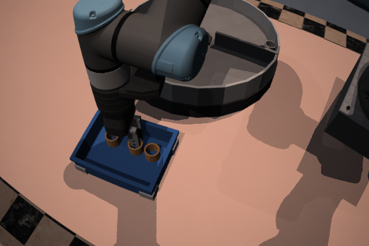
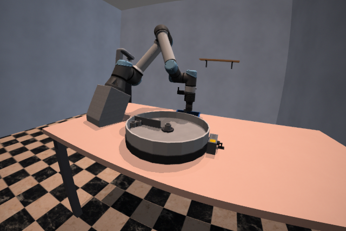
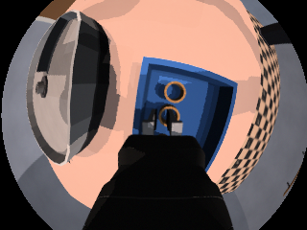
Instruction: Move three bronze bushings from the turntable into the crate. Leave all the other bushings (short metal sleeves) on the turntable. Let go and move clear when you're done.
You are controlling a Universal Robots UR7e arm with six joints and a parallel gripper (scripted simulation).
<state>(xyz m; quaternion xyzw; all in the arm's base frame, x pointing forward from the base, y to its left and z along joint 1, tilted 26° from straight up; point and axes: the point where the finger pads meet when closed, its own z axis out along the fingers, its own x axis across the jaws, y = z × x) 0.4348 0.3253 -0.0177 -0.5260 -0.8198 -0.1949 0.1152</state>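
Yellow patch (image 2: 212, 140) is showing on a small dark box beside the turntable (image 1: 202, 95) (image 2: 167, 149) (image 3: 88, 96), and any marking on it is staying too small to read. Gripper (image 1: 137, 140) (image 2: 188, 110) (image 3: 161, 115) is standing partly open, its fingers spaced fairly narrowly, reaching down into the blue crate (image 1: 110, 177) (image 2: 181, 111) (image 3: 140, 96). One finger is dipping into the middle bronze bushing (image 1: 135, 150) (image 3: 178, 115) while the other is standing outside its wall, with visible space between them. All three bronze bushings are sitting upright in the crate: the right-hand bushing (image 1: 152, 155) (image 3: 175, 82) is resting just beside the middle one, and the far-left bushing (image 1: 113, 143) is lying partly behind the gripper body, which is hiding it completely in the wrist view. The arm is covering much of the turntable from above, and the turntable is blocking the lower crate in the exterior view. Two grey bushings (image 2: 133, 124) (image 2: 138, 122) are standing near the divider (image 1: 241, 47) (image 2: 149, 121), a straight dark slab. The turntable wall is forming a faceted grey ring over a darker base; the crate is showing smooth, straight walls.
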